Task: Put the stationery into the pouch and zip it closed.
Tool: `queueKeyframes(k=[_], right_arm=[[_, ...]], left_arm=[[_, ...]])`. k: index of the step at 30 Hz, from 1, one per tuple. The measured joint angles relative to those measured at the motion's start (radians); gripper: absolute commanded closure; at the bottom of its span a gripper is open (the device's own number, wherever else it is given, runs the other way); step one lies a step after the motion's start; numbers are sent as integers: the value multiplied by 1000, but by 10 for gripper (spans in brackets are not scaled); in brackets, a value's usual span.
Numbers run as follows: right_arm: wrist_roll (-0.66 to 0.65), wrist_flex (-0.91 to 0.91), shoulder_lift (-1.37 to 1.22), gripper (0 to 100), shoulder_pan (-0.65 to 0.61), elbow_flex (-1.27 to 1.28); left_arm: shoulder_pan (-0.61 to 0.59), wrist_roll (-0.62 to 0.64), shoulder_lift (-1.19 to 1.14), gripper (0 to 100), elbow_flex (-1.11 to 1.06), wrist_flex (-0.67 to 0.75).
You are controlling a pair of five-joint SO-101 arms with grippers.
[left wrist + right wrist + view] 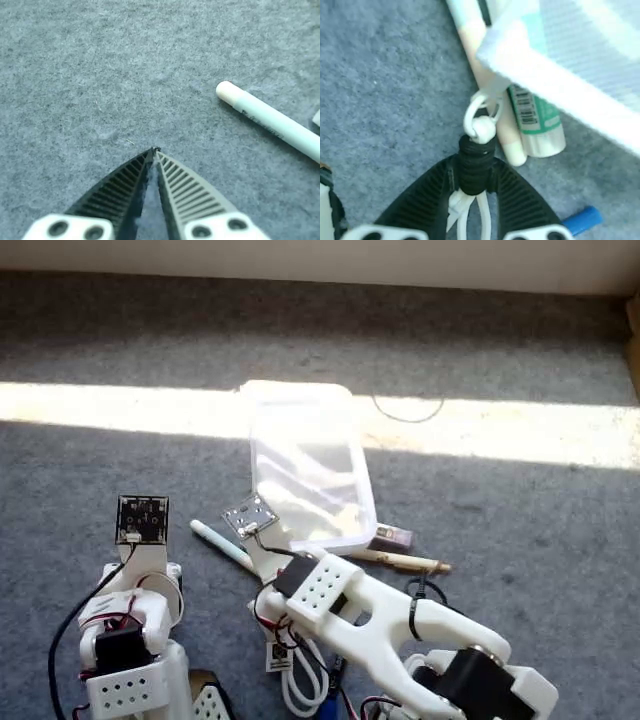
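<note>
A clear, soft plastic pouch (305, 470) lies at the centre of the grey, carpet-textured counter (530, 510), its upper end in a band of sunlight that crosses the frame. A white pen (222, 543) lies slanted just lower left of the pouch. A pale wooden stick (405, 561) lies under the pouch's lower right corner, a small dark block (391, 537) beside it. The white left arm (130, 640) stands at lower left; the white right arm (390, 625) stretches from lower right to the pouch's lower edge.

Grey carpet (120, 340) — a thin cable (400, 420) lying across it.
</note>
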State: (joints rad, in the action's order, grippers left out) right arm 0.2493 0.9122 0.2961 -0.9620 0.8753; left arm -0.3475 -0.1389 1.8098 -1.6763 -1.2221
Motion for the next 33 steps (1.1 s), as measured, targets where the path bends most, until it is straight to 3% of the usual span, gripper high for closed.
queueKeyframes(k=[4,7,15,21,29,33], right_arm=[[-29,0,153,993,25,0],[-32,6,255,993,51,0],[-34,25,433,993,94,0],[-40,25,522,993,153,25],[-327,25,681,993,180,133],[-400,32,787,993,180,152]], left_arm=[[0,18,0,756,0,0],[0,118,0,719,12,0],[0,252,0,712,110,12],[121,288,0,711,175,18],[259,299,6,711,316,18],[351,364,6,711,362,18]])
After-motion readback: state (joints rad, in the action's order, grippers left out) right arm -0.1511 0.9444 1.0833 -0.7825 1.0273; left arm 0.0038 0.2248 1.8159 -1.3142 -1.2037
